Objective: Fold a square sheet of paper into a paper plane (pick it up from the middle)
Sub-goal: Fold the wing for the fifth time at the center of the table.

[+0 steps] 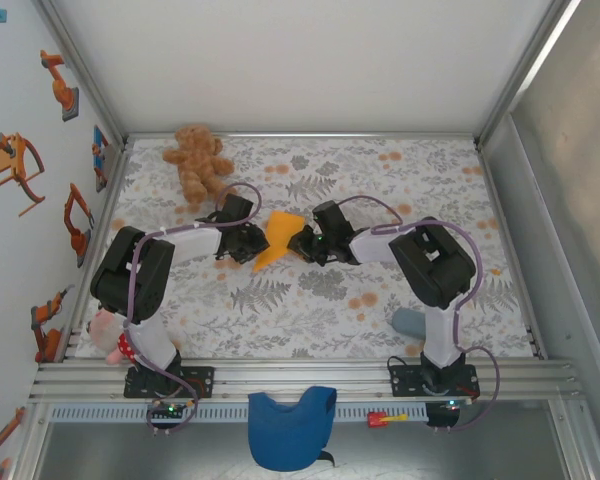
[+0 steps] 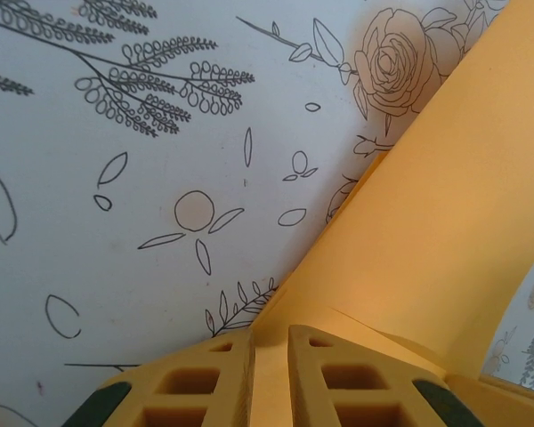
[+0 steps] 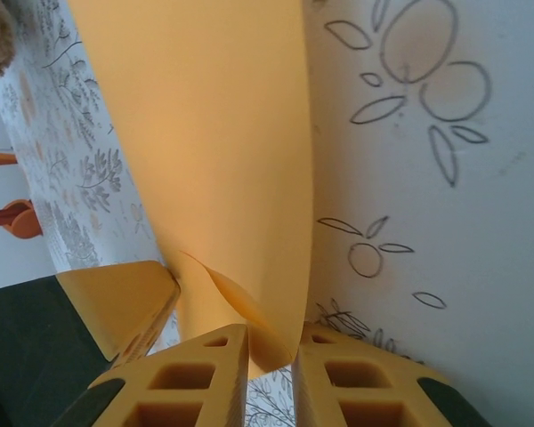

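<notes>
Nearest, a soft blue cloth [image 1: 292,428] hangs over the front rail. Further in, on the flower-printed table cover [image 1: 380,290], the left gripper [image 1: 248,243] and the right gripper [image 1: 305,244] meet at the thin orange paper [image 1: 278,238], which from above has the shape of a pointed wedge. From the left wrist, the ribbed yellow fingers [image 2: 238,378] are almost closed and pinch its smooth edge. From the right wrist, the fingers [image 3: 236,374] pinch a curled corner, and the sheet bows. Farthest lies a fuzzy brown teddy bear [image 1: 198,162].

Two grippers (left gripper [image 1: 252,246], right gripper [image 1: 302,246]), one orange paper sheet [image 1: 278,234], one teddy bear [image 1: 198,160], one blue cloth [image 1: 292,430].
</notes>
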Robot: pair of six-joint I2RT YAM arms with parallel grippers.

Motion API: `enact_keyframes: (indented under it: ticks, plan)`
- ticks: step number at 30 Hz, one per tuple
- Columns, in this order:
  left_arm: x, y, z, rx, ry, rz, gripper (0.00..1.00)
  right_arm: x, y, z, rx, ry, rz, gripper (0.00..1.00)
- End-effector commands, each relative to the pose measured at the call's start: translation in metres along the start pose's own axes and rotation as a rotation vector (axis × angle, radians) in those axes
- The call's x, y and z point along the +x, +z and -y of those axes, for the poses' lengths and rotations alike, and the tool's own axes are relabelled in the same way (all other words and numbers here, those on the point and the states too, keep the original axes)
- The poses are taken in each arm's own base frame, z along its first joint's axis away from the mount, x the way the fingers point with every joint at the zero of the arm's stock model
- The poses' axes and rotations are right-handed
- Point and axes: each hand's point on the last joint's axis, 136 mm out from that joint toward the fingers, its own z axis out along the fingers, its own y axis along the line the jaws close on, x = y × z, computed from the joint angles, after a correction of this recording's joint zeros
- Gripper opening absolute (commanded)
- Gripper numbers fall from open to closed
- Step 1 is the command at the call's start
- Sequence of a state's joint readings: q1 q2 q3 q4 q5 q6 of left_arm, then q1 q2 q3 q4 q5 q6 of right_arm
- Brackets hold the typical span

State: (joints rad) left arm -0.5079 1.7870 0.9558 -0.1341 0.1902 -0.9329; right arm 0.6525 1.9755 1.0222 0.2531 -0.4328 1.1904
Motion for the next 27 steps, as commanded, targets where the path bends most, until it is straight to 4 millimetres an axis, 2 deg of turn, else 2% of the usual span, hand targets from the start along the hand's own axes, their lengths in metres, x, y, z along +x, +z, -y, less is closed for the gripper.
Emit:
enact_keyframes:
  ticks: [1, 9, 13, 16, 19, 23, 27]
  plan:
    - [0.019, 0.004, -0.022, -0.054, -0.044, -0.081, 0.19, -0.001, 0.007, -0.016, -0.066, -0.005, -0.011, 0.18]
    - [0.017, 0.002, -0.020, -0.033, -0.051, -0.082, 0.19, -0.005, 0.009, -0.018, -0.102, 0.010, 0.006, 0.15]
    - [0.014, -0.006, -0.012, -0.002, -0.029, -0.060, 0.22, -0.009, 0.003, -0.018, -0.103, 0.008, 0.033, 0.05]
    - [0.009, -0.019, 0.000, 0.050, 0.019, -0.021, 0.28, -0.015, -0.008, -0.020, -0.105, -0.001, 0.076, 0.00]
    - [0.008, -0.034, 0.014, 0.091, 0.106, 0.025, 0.40, -0.017, -0.019, -0.022, -0.110, -0.007, 0.109, 0.00]
    - [0.018, -0.047, 0.030, 0.139, 0.242, 0.067, 0.49, -0.019, -0.036, -0.021, -0.110, 0.002, 0.143, 0.00]
    - [0.035, -0.050, 0.042, 0.175, 0.373, 0.088, 0.56, -0.018, -0.051, -0.009, -0.077, 0.028, 0.162, 0.00]
